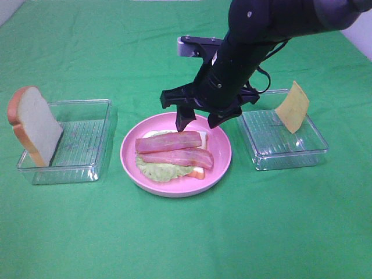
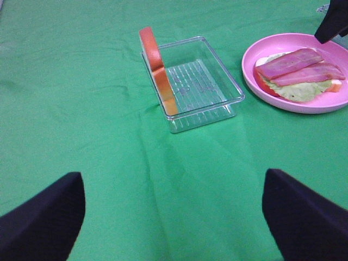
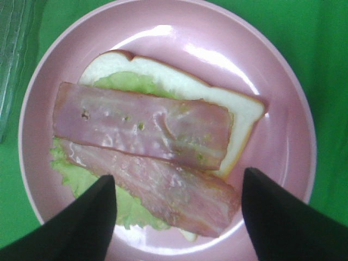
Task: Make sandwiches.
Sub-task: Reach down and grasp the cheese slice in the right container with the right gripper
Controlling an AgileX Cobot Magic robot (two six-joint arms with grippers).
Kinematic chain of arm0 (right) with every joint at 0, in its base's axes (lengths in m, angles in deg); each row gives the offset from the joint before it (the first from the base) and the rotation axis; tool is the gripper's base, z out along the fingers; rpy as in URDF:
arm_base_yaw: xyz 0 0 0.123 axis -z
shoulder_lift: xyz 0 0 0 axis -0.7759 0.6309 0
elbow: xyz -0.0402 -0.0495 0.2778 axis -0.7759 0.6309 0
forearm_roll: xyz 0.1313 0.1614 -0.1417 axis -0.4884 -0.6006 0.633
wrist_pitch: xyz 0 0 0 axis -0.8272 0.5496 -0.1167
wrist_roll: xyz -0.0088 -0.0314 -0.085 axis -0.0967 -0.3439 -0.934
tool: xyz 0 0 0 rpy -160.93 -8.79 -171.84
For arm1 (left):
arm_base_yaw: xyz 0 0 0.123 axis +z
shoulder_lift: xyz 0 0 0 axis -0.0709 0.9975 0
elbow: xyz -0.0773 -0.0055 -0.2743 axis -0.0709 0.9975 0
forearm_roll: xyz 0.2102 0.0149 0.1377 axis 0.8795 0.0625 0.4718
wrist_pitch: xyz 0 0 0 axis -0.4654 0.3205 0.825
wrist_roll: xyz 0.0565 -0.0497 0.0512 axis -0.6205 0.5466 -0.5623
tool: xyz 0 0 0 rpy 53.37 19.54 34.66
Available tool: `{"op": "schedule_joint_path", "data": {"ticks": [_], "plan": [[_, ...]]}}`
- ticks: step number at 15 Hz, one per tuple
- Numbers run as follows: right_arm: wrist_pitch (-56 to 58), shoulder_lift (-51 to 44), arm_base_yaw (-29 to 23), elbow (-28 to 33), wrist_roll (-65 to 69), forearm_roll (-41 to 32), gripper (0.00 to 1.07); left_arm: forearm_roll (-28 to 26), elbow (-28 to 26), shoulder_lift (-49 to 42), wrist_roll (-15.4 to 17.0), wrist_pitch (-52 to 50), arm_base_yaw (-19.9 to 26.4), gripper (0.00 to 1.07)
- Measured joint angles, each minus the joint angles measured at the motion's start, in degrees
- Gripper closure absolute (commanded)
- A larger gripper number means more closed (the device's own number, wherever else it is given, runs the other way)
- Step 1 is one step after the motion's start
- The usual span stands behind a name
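The right gripper (image 1: 197,124) hangs over the far rim of the plate (image 1: 221,142). Its fingers (image 3: 89,217) are spread wide with nothing between them.

Just below them, a little toward the near side, lies the sandwich (image 1: 171,157), half built. It has two strips of bacon (image 1: 168,141) on lettuce (image 1: 157,170) on a slice of bread (image 3: 239,109). The strips' long axis runs left to right across the plate, which sits mid-table (image 1: 186,244). Cheese and a top slice are not on it yet.

The cheese (image 1: 292,107) is off to the right of these fingers. It stands on edge, leaning at the far right corner of the right tray (image 1: 290,154). That looks like the next pick, and the right arm is clearly the nearer. The fingers would likely have to turn to close across its two flat faces.

The second slice (image 1: 34,123) leans on the left wall of the left tray (image 1: 75,168), toward the table's left edge. The left gripper (image 2: 173,175) is also spread and empty, over bare table apart from that tray.
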Motion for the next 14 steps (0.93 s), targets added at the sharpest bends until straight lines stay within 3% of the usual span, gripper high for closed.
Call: {"op": "schedule_joint_path", "data": {"ticks": [3, 7, 9, 14], "plan": [[10.2, -3.4, 2.9, -5.2, -0.1, 1.6, 0.43, 0.0, 0.0, 0.0, 0.0, 0.0, 0.0, 0.23], [20.7, -5.6, 11.3, -11.8, -0.6, 4.2, 0.43, 0.0, 0.0, 0.0, 0.0, 0.0, 0.0, 0.23], [22.1, -5.6, 16.6, -12.8, -1.0, 7.7, 0.43, 0.0, 0.0, 0.0, 0.0, 0.0, 0.0, 0.23], [22.1, -5.0, 24.1, -12.8, -3.2, 8.0, 0.43, 0.0, 0.0, 0.0, 0.0, 0.0, 0.0, 0.23]]}}
